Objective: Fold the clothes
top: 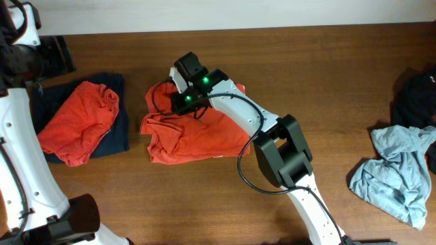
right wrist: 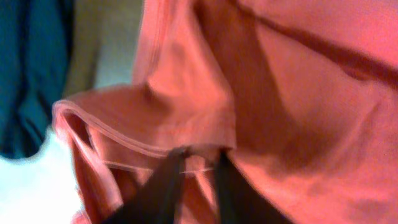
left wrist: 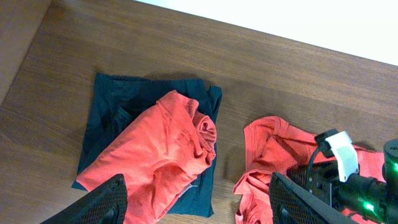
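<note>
A crumpled red-orange T-shirt [top: 197, 136] lies mid-table; no print shows. My right gripper [top: 176, 109] is down on its left upper part. In the right wrist view the fingers [right wrist: 199, 152] are closing on a hemmed fold of the shirt [right wrist: 280, 93]. At the left, a plain red-orange garment [top: 78, 122] lies on a folded navy one [top: 119, 136]. My left gripper [left wrist: 199, 202] is open and empty, high above that red-orange garment [left wrist: 155, 155] and the navy one [left wrist: 118, 106]. The shirt [left wrist: 273, 143] also shows there.
A grey-blue garment [top: 398, 173] lies crumpled at the right edge, with a black one [top: 415, 99] behind it. The right arm [top: 286, 153] stretches across the table from the front. The left arm [top: 20, 136] stands along the left edge.
</note>
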Action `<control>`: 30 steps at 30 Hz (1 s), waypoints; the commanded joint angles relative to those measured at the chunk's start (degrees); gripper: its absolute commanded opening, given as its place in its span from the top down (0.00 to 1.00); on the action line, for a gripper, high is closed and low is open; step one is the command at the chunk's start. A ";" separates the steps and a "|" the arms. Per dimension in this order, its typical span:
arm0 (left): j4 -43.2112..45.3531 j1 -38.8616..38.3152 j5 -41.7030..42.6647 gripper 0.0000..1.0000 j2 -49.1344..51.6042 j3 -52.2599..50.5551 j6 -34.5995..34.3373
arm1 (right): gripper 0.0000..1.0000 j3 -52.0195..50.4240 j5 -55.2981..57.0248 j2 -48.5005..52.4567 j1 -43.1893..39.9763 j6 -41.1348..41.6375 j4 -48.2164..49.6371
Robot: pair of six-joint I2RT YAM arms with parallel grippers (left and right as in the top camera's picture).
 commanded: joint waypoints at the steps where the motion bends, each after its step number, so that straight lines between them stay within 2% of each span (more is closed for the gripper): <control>1: -0.02 0.15 0.42 0.27 0.52 0.15 0.04 | 0.91 0.09 0.31 0.74 0.68 -0.28 4.72; 4: -0.02 0.15 0.42 0.28 0.52 0.15 0.04 | 0.96 0.09 -2.10 0.74 0.57 0.31 9.68; 8: -0.02 0.15 0.44 0.27 0.52 0.15 0.04 | 0.96 0.09 -2.25 0.74 0.37 5.22 15.72; 12: -0.07 0.15 0.44 0.27 0.52 0.15 0.04 | 0.96 0.09 -3.56 0.74 0.37 6.67 21.55; 13: -0.11 0.15 0.44 0.27 0.50 0.15 0.04 | 0.92 0.09 -3.56 0.74 0.44 6.69 22.43; 14: -0.15 0.15 0.44 0.27 0.52 0.15 0.04 | 0.80 0.09 -3.56 0.74 0.44 6.69 22.93; 15: -0.24 0.15 0.44 0.27 0.50 0.15 0.04 | 0.63 0.09 -3.56 0.74 0.44 6.69 23.06; 18: -0.31 0.15 0.44 0.28 0.52 0.15 0.04 | 0.34 0.09 -3.58 0.74 0.31 6.62 22.84; 20: -0.31 0.15 0.44 0.27 0.52 0.15 0.04 | 0.28 0.09 -3.80 0.72 -0.44 6.62 22.58; 23: -0.35 0.15 0.44 0.27 0.52 0.15 0.04 | 0.32 0.09 -7.41 0.26 -2.23 6.10 19.54; 25: -0.42 0.15 0.42 0.28 0.50 0.15 0.04 | 0.38 0.11 -8.92 -0.66 -3.67 5.73 13.20; 28: -0.33 0.15 0.42 0.27 0.52 0.15 0.04 | 0.60 0.11 -10.19 -2.29 -5.84 -0.48 -0.22; 30: -0.22 0.15 0.44 0.27 0.52 0.15 0.04 | 0.71 0.11 -10.27 -2.97 -6.54 -3.43 -8.09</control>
